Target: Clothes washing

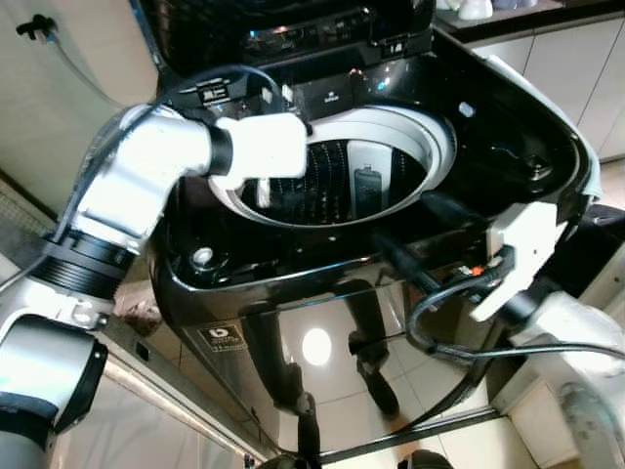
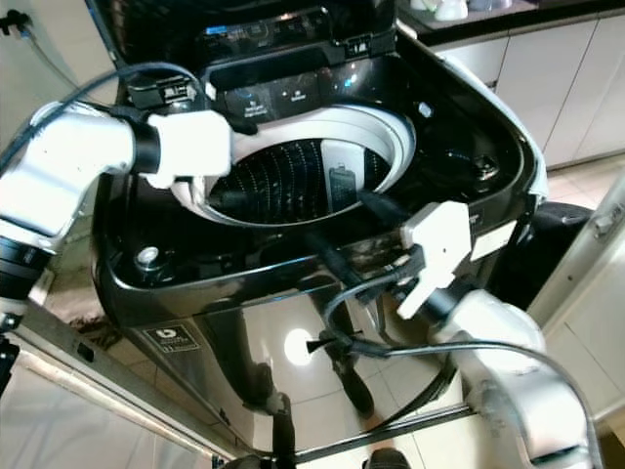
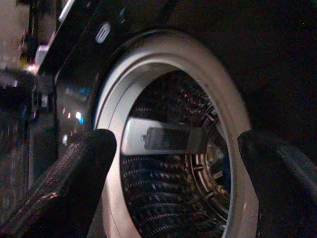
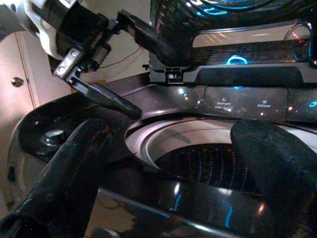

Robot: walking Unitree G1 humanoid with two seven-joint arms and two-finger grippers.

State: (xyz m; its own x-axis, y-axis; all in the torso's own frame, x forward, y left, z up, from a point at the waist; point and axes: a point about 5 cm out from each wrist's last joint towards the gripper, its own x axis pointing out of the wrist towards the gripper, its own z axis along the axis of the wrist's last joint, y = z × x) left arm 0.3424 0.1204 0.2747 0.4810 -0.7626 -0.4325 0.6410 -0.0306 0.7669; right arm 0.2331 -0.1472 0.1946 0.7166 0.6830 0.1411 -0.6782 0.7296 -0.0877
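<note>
A black top-loading washing machine (image 1: 293, 303) stands before me with its lid raised. A white rim (image 1: 435, 137) rings the drum (image 1: 332, 191); inside I make out a dark perforated wall and a pale vane (image 1: 366, 181). My left gripper (image 4: 133, 69) hangs open over the drum's left rim, one finger (image 2: 223, 200) dipping past the rim. In the left wrist view the left gripper (image 3: 176, 144) frames the drum mouth. At the drum's front right edge my right gripper (image 2: 340, 220) stands open, nothing between its fingers (image 4: 74, 163).
The detergent and softener panel (image 4: 247, 101) runs behind the drum, under the raised lid (image 1: 283, 29). A round cap (image 1: 202, 257) sits on the deck's front left corner. White cabinets (image 1: 576, 68) stand at the right. My right arm's cable (image 1: 439, 322) loops before the machine's front.
</note>
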